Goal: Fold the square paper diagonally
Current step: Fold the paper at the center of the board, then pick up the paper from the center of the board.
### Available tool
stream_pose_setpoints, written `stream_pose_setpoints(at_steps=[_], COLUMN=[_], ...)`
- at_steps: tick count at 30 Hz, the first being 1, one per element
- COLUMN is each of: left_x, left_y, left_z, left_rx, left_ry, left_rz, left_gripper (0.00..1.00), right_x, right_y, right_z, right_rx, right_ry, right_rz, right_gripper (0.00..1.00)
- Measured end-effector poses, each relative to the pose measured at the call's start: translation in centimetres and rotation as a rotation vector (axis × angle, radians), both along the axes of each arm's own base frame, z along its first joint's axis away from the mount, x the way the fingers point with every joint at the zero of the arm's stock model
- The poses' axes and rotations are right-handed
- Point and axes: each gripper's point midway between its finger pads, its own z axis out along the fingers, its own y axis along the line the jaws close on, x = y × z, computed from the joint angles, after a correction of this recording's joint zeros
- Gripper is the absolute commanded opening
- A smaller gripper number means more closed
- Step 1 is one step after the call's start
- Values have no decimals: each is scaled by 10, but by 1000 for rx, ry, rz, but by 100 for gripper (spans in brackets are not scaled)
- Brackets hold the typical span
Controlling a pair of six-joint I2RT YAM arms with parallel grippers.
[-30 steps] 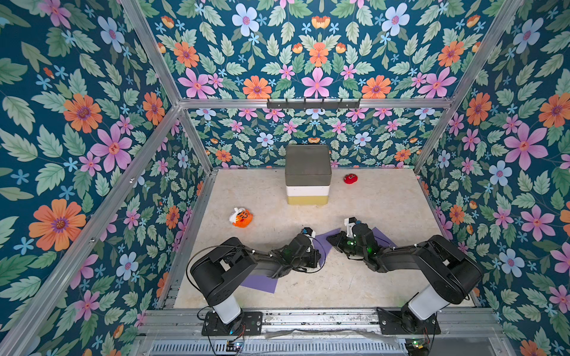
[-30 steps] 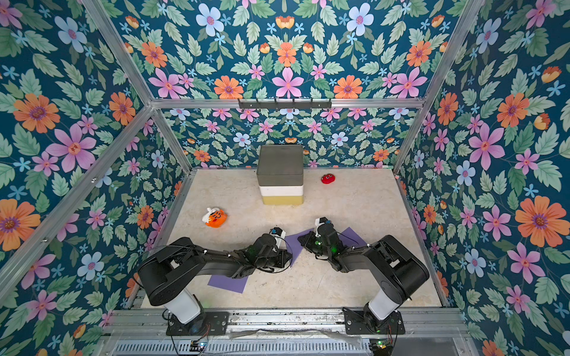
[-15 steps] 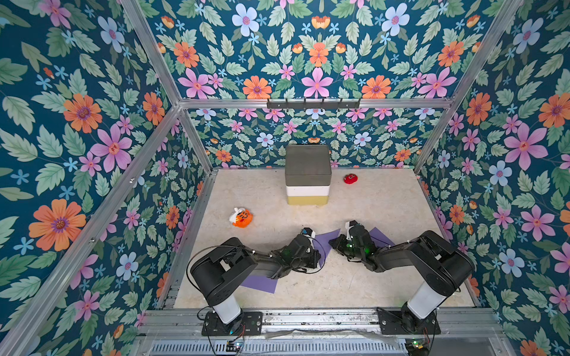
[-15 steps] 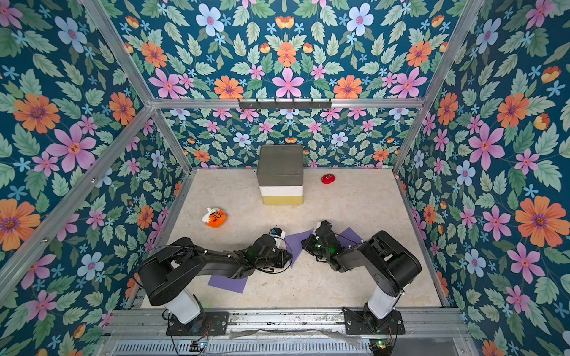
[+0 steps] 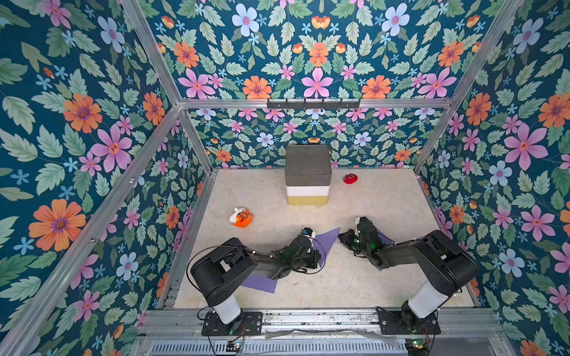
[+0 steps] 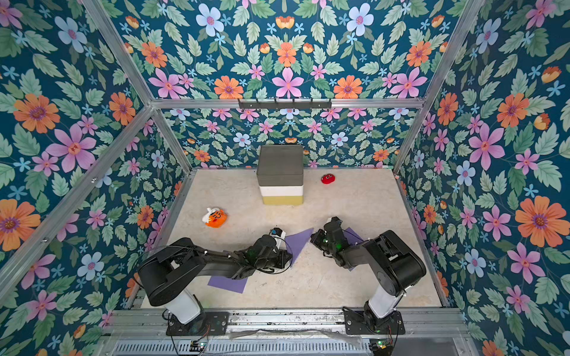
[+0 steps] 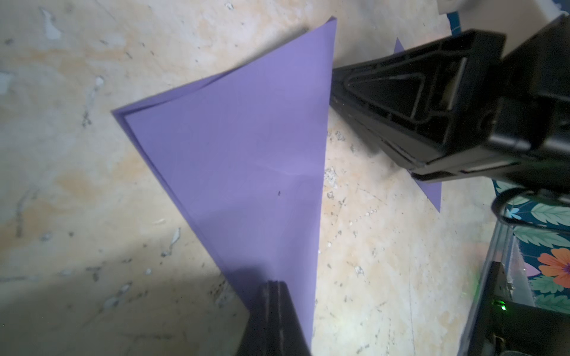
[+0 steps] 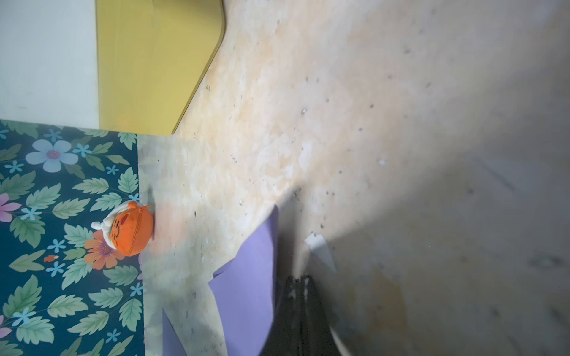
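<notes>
Paper [image 7: 246, 154] sits mid-table between the arms, folded into a triangle, with the layer edges slightly off on one side. Left gripper [image 7: 274, 291] is clenched, tips on the near corner. Right gripper [image 7: 335, 84] is clenched too, touching the right edge. Plenty of bare table [image 5: 385, 200] on the far side.

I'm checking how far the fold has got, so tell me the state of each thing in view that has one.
Purple paper: folded into a triangle, lying on the table.
Left gripper: shut, tip on the paper's corner.
Right gripper: shut, tip at the fold edge.
Box stack: upright, grey box on top.
Orange toy: loose on the table.
</notes>
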Motion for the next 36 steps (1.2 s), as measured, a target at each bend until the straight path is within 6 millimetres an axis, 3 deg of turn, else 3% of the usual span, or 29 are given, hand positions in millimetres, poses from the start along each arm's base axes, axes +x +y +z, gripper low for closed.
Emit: stream_pose_setpoints(at_steps=[4,8,14,20,26,36], left_x=[-1,0,1,1,1,0], left_y=[1,0,-2,-2,-3,-3], left_z=[-1,0,2,2,2,-1], left_rx=[2,0,-3,-1,-3,0], left_ry=[0,-3,-4,-3,-5,-3], left_rz=[1,1,0,0,-2,-3], left_gripper=[0,0,0,0,0,0], right_x=[11,14,10,2,4,-1], right_y=[-12,-24,-13,9,24,0], right_z=[1,13,42,49,39,13], right_rx=[-30,-68,-27,25,30,-33], right_ry=[-1,-18,-81,-86,-64,-20], right_rz=[-23,-37,38,123,158,77], right_gripper=[4,11,21,26,32,39])
